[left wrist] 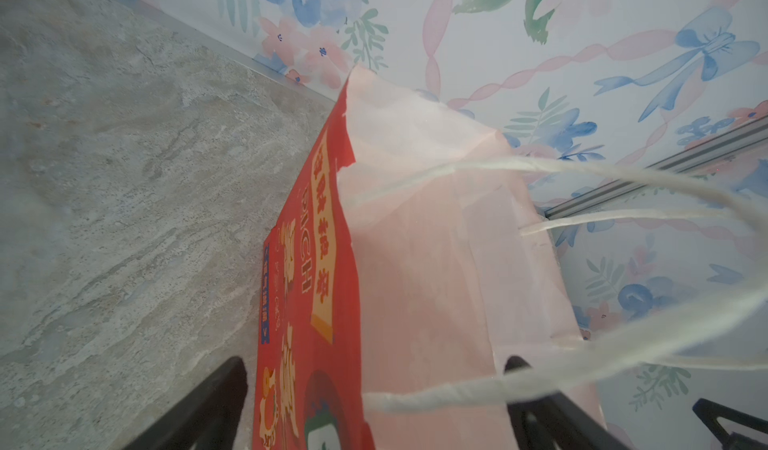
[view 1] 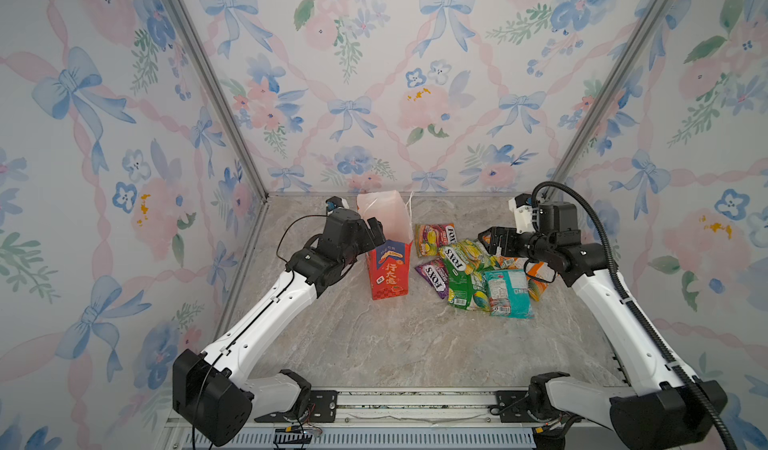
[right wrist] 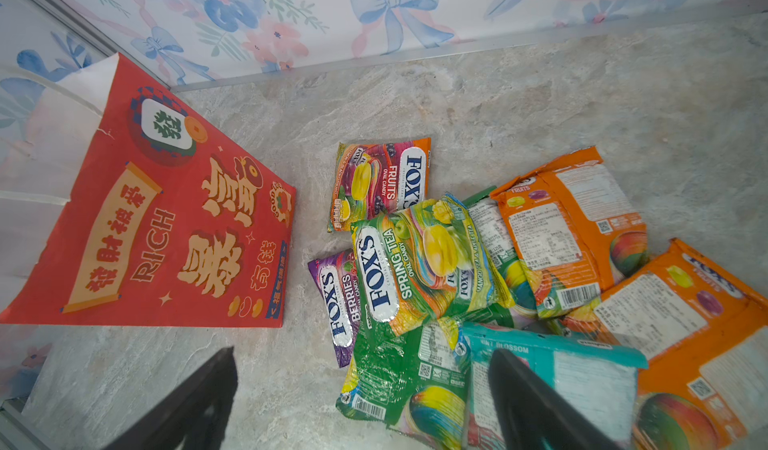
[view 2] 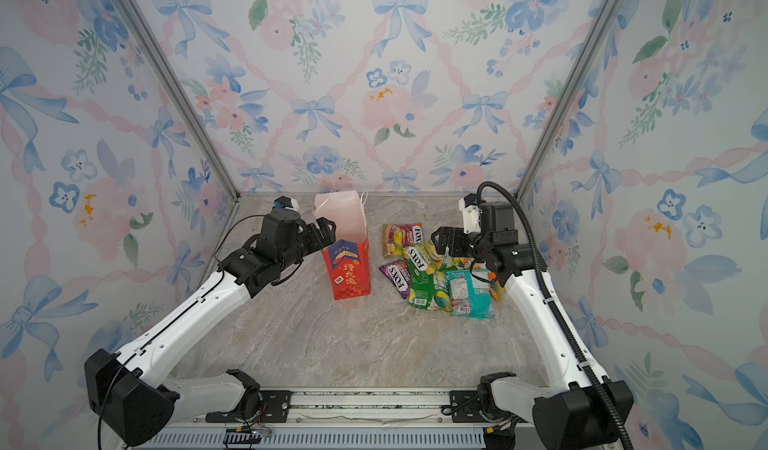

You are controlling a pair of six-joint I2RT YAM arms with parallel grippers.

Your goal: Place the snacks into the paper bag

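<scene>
Two top views, read first: in both we are seeing the paper bag standing upright, mouth open, on the marbled tabletop, a little toward 11 o'clock from the table's middle. The snacks are lying in an overlapping heap at the bag's 3 o'clock, near it but apart. The left gripper is hovering at the 9 o'clock rim of the bag's mouth, jaws spread wide. The right gripper is hanging over the heap's 12 o'clock edge, jaws equally wide and gripping nothing.

Left wrist view: the bag's red printed wall is standing between the two black fingers of the wide-spread tool; whether either is touching the paper we cannot tell. The white cord handles are looping across the pale inside.

Right wrist view: we are looking between the parted fingers onto the heap. A green SPRING TEA packet is lying on top, overlapping a red-yellow FRUITS packet, a purple BERRIES packet and another green packet. A teal packet is overlapping that green one, and two orange packets are lying printed back up beside it.
</scene>
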